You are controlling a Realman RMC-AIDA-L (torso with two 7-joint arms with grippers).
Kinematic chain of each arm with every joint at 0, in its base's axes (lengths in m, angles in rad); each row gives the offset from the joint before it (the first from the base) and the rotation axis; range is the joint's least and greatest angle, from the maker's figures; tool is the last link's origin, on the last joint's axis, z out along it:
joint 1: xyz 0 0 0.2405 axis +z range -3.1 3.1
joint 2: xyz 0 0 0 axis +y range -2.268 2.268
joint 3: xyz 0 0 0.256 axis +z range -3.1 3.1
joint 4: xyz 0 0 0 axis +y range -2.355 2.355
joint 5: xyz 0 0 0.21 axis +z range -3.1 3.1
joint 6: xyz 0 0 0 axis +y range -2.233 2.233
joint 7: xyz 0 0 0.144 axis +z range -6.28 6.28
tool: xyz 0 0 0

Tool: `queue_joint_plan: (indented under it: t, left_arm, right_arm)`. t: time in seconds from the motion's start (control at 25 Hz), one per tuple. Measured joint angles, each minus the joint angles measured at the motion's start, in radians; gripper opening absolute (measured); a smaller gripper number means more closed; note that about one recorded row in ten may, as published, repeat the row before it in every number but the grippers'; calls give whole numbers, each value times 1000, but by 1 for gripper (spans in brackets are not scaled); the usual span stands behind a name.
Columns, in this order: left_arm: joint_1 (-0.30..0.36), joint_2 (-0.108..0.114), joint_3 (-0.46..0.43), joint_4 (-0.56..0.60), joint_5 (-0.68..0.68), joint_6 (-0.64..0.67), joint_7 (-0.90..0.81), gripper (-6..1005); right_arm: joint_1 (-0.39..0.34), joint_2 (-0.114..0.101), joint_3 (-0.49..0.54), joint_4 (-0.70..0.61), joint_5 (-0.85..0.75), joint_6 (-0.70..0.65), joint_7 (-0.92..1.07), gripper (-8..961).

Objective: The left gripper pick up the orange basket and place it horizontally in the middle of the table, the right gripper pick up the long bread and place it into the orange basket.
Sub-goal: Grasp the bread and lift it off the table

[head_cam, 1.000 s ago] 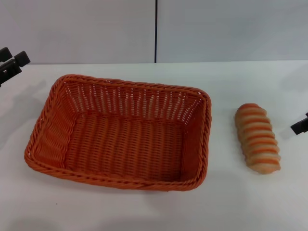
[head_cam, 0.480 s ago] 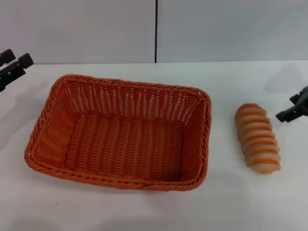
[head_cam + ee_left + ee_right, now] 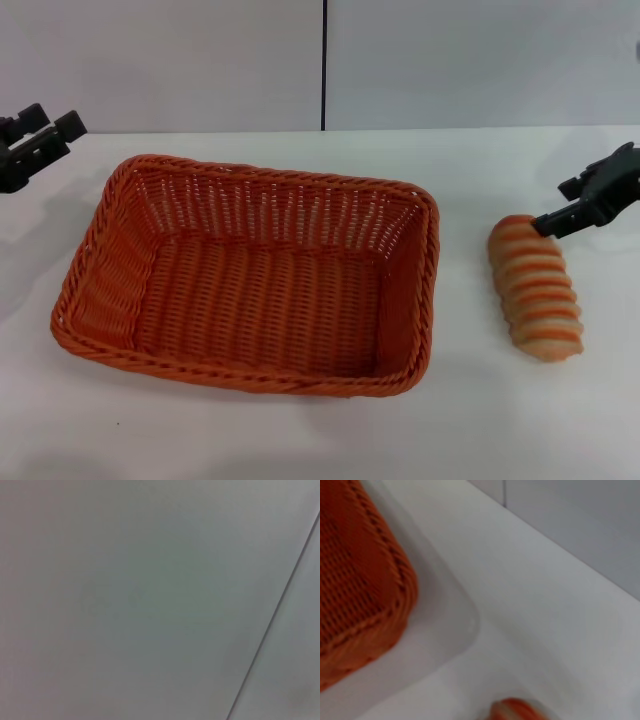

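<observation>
On the table (image 3: 300,440) in front of me the basket (image 3: 250,275) sits flat, long side across, a little left of centre, with nothing inside it. The bread (image 3: 536,287) lies to its right, apart from the basket wall, its long axis running away from me and its stripes crossing it.

My right gripper (image 3: 590,205) hangs at the right side, just beside the far end of the bread, its dark tip close over that end. I hold nothing with it. Its fingers stand open. My right wrist view takes in a corner of the basket (image 3: 355,580) and, at the frame edge, a sliver of the bread (image 3: 517,711) on the white top.

My left gripper (image 3: 38,145) is off at the far left, clear of the basket's far left corner. It carries nothing, and its fingers stand open too. My left wrist view shows only a plain grey wall (image 3: 125,595).
</observation>
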Motion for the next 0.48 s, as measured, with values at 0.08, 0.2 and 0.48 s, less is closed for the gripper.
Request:
queue_joint_plan:
  t: [0.08,0.2,0.48]
  left_arm:
    - [-1,0,0,0,0,0,0,705]
    - [-2,0,0,-1,0,0,0,704]
    - [-2,0,0,-1,-2,3,-5,704]
  right_arm:
    - [1,0,-1,21,9,15,-8,703]
    - [2,0,-1,57,11,40,-22,702]
    - [1,2,4,99,34,80,-57,692]
